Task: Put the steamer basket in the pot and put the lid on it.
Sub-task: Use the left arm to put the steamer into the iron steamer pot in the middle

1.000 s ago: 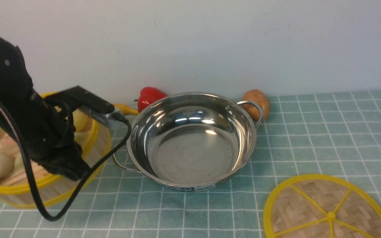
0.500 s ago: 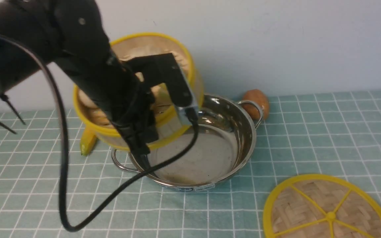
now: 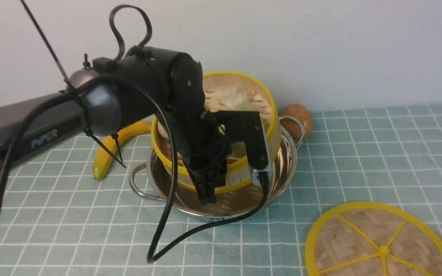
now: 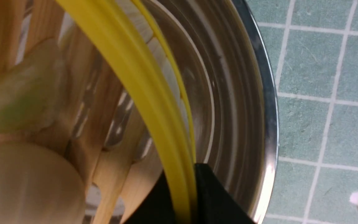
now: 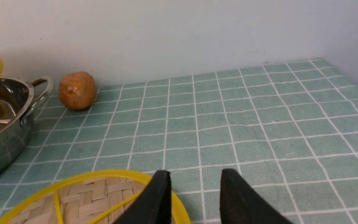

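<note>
My left gripper (image 3: 206, 189) is shut on the near yellow rim of the steamer basket (image 3: 240, 99). The basket hangs tilted, its open side towards the camera, with its lower edge inside the mouth of the shiny pot (image 3: 286, 168). In the left wrist view the black fingers pinch the basket's rim (image 4: 135, 68) at my left gripper (image 4: 183, 189), with pale buns (image 4: 20, 183) inside and the pot's wall (image 4: 238, 93) just beyond. The lid (image 3: 380, 245) lies flat at the front right. My right gripper (image 5: 194, 177) stands part open, high above the table.
A banana (image 3: 104, 155) lies left of the pot and a brown potato (image 3: 300, 115) sits behind its right handle, close to the wall. The left arm's black cable (image 3: 167, 230) loops down in front of the pot. The potato (image 5: 76, 90) also shows in the right wrist view.
The left arm has lifted the basket from the far left of the table, carried it right over the pot and lowered it into the pot's mouth. The lid has not moved.
</note>
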Robot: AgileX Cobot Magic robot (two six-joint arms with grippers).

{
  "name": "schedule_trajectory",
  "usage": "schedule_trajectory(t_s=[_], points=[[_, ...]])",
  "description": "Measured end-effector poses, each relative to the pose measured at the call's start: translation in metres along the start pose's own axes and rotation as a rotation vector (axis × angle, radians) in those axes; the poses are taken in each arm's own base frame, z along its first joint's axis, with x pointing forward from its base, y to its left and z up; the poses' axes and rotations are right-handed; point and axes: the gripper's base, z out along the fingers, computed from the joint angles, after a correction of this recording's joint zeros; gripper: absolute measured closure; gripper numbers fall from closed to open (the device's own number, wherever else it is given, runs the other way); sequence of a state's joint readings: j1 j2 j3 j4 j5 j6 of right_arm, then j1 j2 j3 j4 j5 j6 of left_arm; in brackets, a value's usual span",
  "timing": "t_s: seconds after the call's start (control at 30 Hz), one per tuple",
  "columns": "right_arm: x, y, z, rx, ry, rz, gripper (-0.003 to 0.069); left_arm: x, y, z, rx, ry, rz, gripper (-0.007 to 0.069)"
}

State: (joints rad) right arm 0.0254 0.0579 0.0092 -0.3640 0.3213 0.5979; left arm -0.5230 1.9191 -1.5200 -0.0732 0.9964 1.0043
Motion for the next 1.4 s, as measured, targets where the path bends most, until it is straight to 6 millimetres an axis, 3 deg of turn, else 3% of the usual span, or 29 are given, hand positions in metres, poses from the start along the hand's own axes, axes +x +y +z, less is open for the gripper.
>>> schedule_trajectory(t_s=[0.23, 0.63, 0.73, 0.97, 1.1, 1.2, 1.4], points=[[0.0, 0.0, 0.0, 0.0, 0.0, 0.0, 0.0416, 0.001, 0.001, 0.026, 0.039, 0.022, -0.007, 0.0595], [0.0, 0.0, 0.0, 0.0, 0.0, 0.0, 0.0416, 0.001, 0.002, 0.038, 0.051, 0.027, -0.012, 0.0588], [0.0, 0.0, 0.0, -0.001, -0.001, 0.0, 0.0416, 0.0, 0.002, 0.038, 0.049, 0.023, -0.017, 0.0546], [0.0, 0.0, 0.0, -0.001, -0.001, 0.0, 0.0416, -0.001, 0.004, 0.036, 0.032, 0.01, -0.042, 0.0322], [0.0, 0.0, 0.0, -0.002, -0.002, 0.0, 0.0416, -0.002, 0.006, 0.026, -0.007, 0.004, -0.053, 0.0218], [0.0, 0.0, 0.0, -0.002, -0.003, 0.0, 0.0416, 0.0, 0.008, 0.006, -0.067, 0.014, -0.076, 0.0201], [0.0, 0.0, 0.0, -0.004, -0.005, 0.0, 0.0416, 0.012, 0.005, -0.069, -0.258, 0.02, -0.219, 0.0242]])
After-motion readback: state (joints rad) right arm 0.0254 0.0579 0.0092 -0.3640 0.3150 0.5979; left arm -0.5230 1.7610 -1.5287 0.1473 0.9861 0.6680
